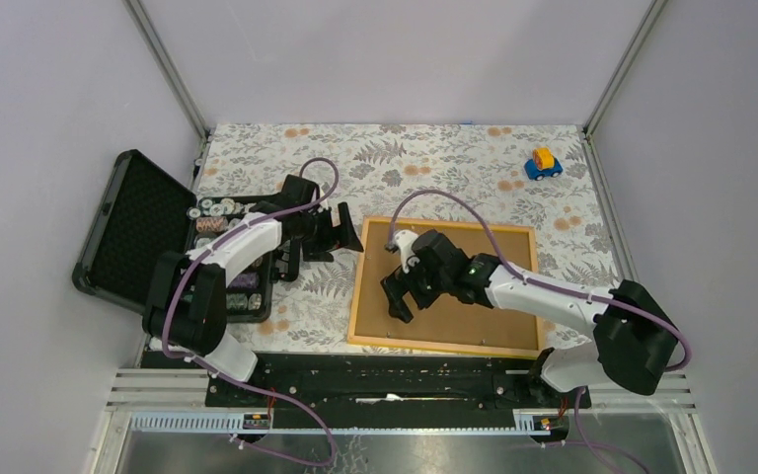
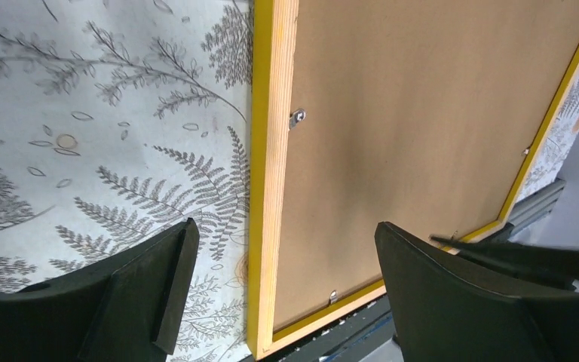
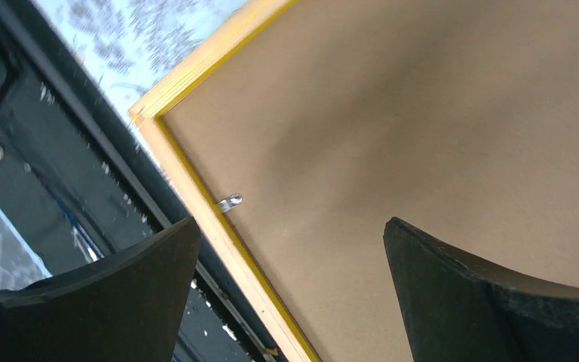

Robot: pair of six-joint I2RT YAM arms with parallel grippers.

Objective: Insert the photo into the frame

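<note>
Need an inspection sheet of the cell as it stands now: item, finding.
Surface: floral cloth, flat.
Job's things: frame lies face down with a brown backing board inside it and a metal clip at the rim; photo not seen.
Clutter: open black case at the left; toy car at the far right.
Pincers: left pincer open, over the frame's left rail; right pincer open, over the board near a frame corner; neither holds anything.
Cables: purple cables loop off both arms, not snagged.
Surroundings: plain grey walls; nothing else seen.
</note>
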